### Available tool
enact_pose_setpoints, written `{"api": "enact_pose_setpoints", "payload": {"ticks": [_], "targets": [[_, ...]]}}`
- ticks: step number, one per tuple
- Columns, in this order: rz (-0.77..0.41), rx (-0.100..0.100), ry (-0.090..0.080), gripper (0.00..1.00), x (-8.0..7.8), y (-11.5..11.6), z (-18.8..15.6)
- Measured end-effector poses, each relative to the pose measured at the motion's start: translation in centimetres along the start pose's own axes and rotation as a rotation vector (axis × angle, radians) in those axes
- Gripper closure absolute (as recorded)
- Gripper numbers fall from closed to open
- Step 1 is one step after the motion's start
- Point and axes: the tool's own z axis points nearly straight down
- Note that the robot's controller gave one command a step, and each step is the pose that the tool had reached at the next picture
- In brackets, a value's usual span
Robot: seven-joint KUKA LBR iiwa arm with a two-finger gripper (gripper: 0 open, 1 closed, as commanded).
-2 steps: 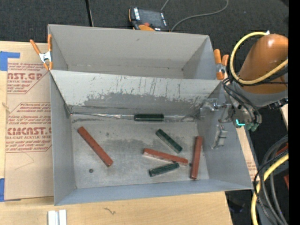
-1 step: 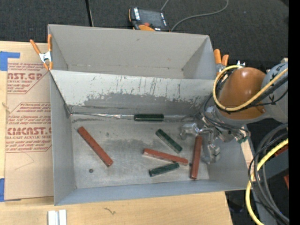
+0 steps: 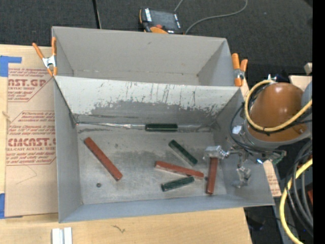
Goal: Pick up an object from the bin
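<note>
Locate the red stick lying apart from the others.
In the camera view, the red stick lies slanted on the left side of the bin, apart from the other sticks grouped toward the right.

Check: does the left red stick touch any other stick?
No, the left red stick lies alone, well apart from the other sticks to its right.

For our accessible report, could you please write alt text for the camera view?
The gripper hangs at the bin's right side beside a red stick; two more red sticks and three dark green sticks lie across the floor.
</note>
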Motion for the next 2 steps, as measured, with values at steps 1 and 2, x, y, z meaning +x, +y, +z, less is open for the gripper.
{"api": "enact_pose_setpoints", "payload": {"ticks": [1, 2], "targets": [[-0.206, -0.006, -0.005, 0.00, -0.8, -0.5, -0.7], [-0.328, -0.012, -0.018, 0.00, -2.0, 0.7, 2.9]]}}
